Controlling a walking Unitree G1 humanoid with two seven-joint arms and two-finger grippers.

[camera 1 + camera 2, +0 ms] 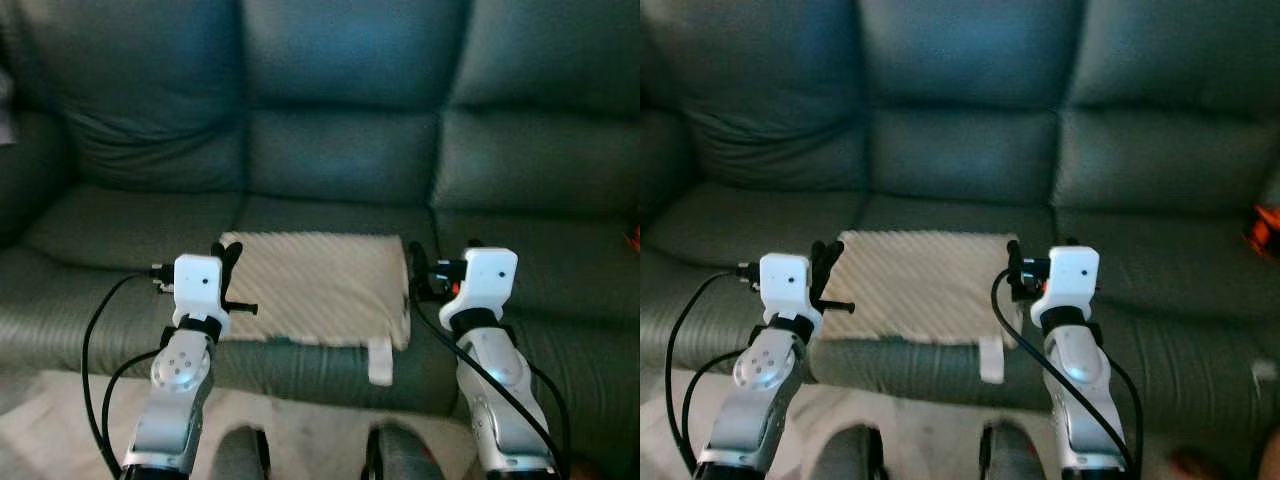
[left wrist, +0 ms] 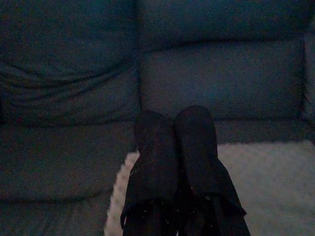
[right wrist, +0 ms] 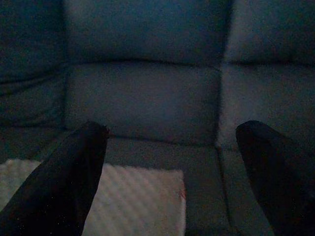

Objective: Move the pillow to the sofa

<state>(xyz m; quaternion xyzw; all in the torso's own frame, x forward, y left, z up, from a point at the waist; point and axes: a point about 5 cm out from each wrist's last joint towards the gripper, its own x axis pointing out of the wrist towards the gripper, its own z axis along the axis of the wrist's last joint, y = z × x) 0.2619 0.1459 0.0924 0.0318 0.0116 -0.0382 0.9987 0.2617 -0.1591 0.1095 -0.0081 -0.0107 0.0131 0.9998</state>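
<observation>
The pillow (image 1: 318, 288) lies flat on the sofa (image 1: 340, 150) seat, between the 2 grippers. It looks soft and light, best pinched at its side edges. The left gripper (image 2: 173, 129) is clenched and empty; the right gripper (image 3: 172, 142) is spread wide.

Dk green sofa (image 1: 350, 160); cream pillow (image 1: 315, 285) flat on mid seat.
</observation>
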